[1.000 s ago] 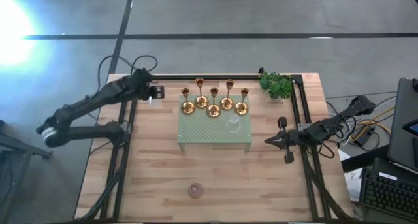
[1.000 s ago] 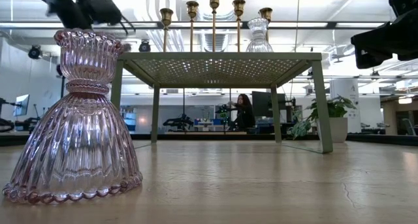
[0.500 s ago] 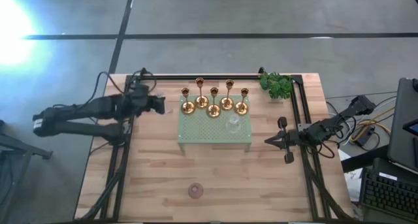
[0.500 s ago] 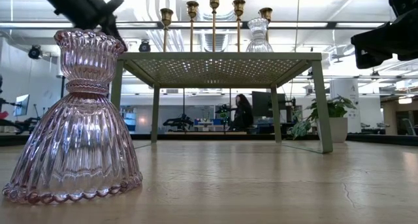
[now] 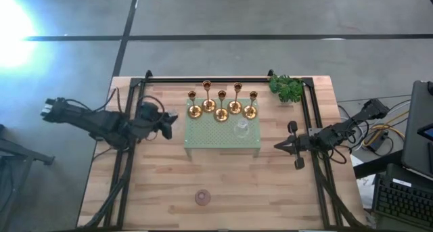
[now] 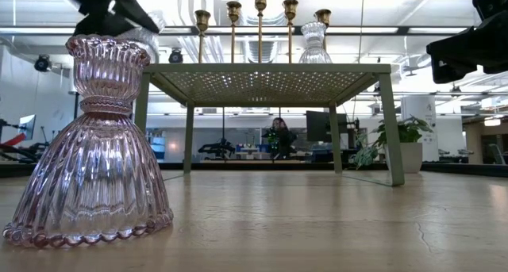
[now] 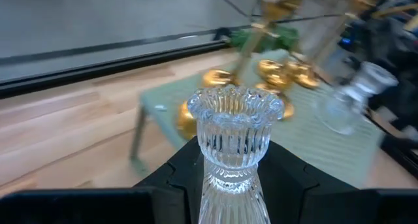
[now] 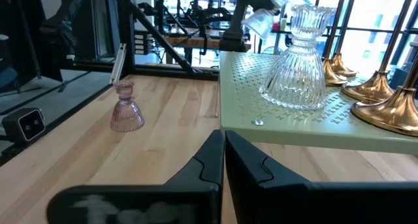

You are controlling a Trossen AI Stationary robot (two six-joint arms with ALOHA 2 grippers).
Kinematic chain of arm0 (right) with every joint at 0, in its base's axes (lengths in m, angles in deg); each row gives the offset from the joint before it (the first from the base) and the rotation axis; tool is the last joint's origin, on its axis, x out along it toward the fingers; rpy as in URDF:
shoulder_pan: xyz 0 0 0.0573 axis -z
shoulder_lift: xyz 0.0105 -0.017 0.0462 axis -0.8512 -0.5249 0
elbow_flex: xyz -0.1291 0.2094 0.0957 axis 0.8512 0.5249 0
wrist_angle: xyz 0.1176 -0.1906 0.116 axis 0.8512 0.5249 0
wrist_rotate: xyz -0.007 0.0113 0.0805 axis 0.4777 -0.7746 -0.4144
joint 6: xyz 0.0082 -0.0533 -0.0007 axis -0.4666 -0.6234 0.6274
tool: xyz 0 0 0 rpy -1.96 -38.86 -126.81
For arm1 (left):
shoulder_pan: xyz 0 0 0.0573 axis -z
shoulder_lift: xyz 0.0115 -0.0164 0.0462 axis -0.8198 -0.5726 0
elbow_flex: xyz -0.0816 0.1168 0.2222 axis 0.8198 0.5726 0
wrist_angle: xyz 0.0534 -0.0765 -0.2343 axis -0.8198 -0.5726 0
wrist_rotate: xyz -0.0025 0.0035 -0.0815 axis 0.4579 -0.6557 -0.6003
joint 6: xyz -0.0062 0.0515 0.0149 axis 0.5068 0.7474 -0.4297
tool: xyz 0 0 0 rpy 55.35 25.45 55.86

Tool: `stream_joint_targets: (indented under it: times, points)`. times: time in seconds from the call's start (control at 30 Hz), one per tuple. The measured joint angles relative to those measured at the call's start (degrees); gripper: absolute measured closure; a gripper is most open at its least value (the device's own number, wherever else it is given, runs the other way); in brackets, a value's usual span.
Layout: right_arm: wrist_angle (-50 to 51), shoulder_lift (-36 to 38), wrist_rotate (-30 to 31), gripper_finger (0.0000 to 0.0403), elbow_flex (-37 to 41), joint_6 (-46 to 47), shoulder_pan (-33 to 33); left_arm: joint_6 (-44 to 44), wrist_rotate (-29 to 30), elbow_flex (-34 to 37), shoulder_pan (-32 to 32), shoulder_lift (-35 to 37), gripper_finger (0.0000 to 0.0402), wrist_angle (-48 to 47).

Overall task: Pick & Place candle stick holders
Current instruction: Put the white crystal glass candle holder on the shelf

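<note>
My left gripper (image 5: 168, 124) is just left of the pale green tray (image 5: 203, 141), shut on a clear glass candle stick holder (image 7: 235, 129). That holder also shows in the right wrist view (image 8: 264, 18). Several gold holders (image 5: 221, 107) stand on their round bases along the tray's far part. A second clear glass holder (image 5: 241, 128) stands in front of them toward the near side. A pinkish glass holder (image 5: 201, 197) stands on its wide base on the table near the front edge. My right gripper (image 5: 289, 145) is shut and empty, right of the tray. My left gripper pinches the clear glass holder between its two fingers by the narrow waist below the cup (image 7: 230, 179). The ribbed cup points up, across the fingers. The holder is lifted clear of the table and sits tilted, well above the tray top.
A green leafy potted plant stands at the table's far right corner. Black frame rails run along the table's left, right and far sides. Bare wood lies between the tray and the front edge, around the pink holder. A person shows far off in the room (image 6: 278, 137).
My left gripper has carried the clear glass holder from the far left of the table toward the near edge, and now sits beside the tray's left side. The arm has swung round and risen. My right arm has kept still.
</note>
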Motion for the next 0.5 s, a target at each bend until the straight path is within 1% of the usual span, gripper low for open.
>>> stream_joint_targets:
  times: [0.23,0.4,0.5]
  points:
    - [0.0,0.01,0.0,0.0394,0.0,0.0,-0.01,7.41,0.85,0.0,6.43,-3.88,0.028,8.17]
    - [0.0,0.01,-0.01,0.0394,0.0,-0.02,-0.01,12.96,0.86,0.0,8.74,-7.73,0.028,15.15]
    - [0.0,0.01,0.0,0.0394,0.0,0.0,0.0,16.33,0.9,0.0,9.02,-10.56,0.028,20.43]
